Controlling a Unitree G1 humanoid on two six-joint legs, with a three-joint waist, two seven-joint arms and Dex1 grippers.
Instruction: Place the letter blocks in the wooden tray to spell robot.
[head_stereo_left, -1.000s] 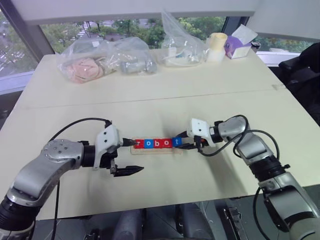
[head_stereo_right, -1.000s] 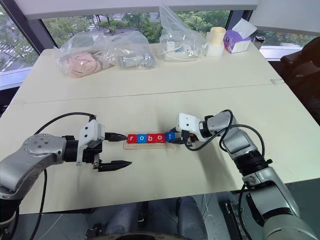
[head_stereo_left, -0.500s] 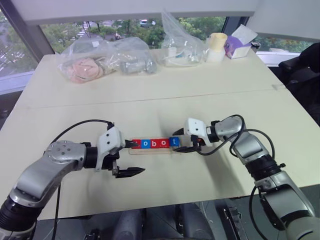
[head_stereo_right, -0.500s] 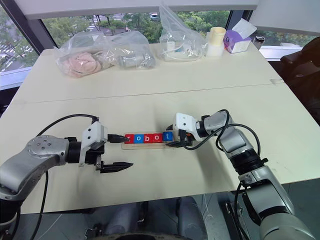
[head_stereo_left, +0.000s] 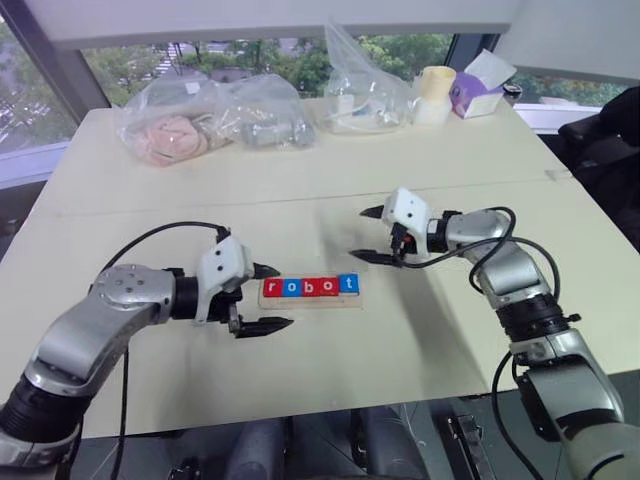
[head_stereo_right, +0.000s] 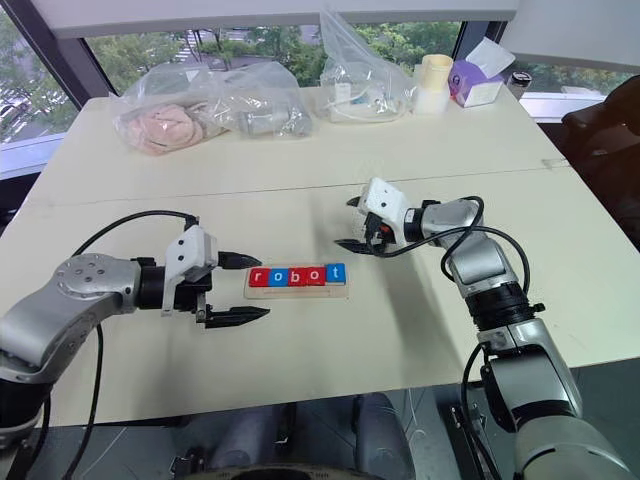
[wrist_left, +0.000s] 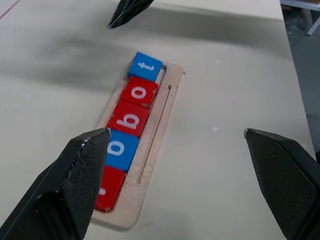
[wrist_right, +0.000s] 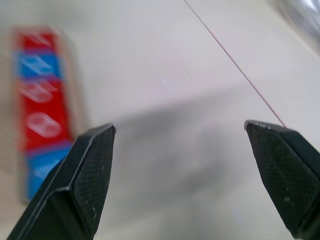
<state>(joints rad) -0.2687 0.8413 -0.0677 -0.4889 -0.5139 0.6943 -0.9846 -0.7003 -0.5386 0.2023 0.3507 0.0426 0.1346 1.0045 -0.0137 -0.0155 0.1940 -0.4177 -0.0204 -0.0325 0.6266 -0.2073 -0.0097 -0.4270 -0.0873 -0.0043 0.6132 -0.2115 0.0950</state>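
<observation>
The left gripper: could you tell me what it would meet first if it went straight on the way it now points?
Probably the wooden tray with the letter blocks: the left gripper, open, points along that row, slightly downward. Depth is hard to judge.

left gripper (head_stereo_left: 262, 298) jaws wide, right gripper (head_stereo_left: 372, 235) jaws apart, both empty

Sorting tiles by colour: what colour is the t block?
Blue, with a white letter; the t block shows best in the left wrist view.

Letter blocks (head_stereo_left: 308, 286) spell robot in wooden tray (wrist_left: 156, 150), t askew.
</observation>
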